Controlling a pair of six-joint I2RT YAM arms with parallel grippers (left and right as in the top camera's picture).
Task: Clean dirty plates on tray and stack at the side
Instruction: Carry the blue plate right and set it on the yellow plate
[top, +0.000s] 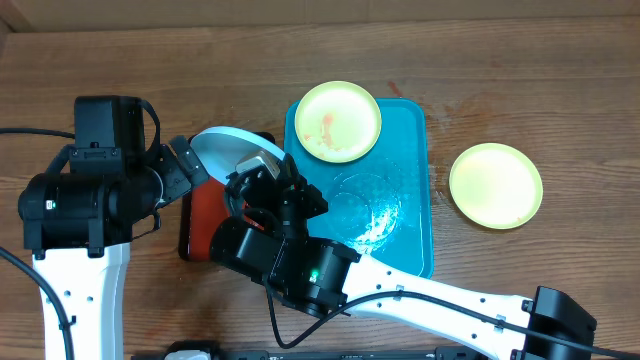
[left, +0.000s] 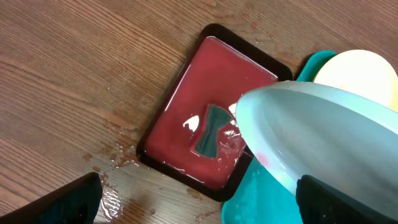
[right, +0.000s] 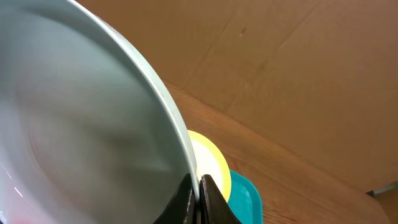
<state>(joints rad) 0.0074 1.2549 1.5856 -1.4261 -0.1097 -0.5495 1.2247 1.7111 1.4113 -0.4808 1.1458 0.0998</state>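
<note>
The right jaws are clamped on the rim of the light blue plate (right: 81, 124), holding it tilted above the red tray (left: 205, 81). The left jaws stand wide open close by. One yellow-green plate (top: 338, 122) lies on the turquoise tray (top: 410, 230). The other yellow-green plate (top: 495, 185) sits on the desk (top: 150, 60) beside it.

A brown wood-grain counter (top: 150, 60) is being used as the support. Directly on it, a turquoise tray (top: 408, 130) is lying near the middle. A smaller red tray (top: 200, 215) with a black rim is lying just beside its left edge, and a pale yellow-green plate (top: 495, 185) apart to its right. Small water drops (left: 115, 155) are being seen on the wood by the red tray's corner.
</note>
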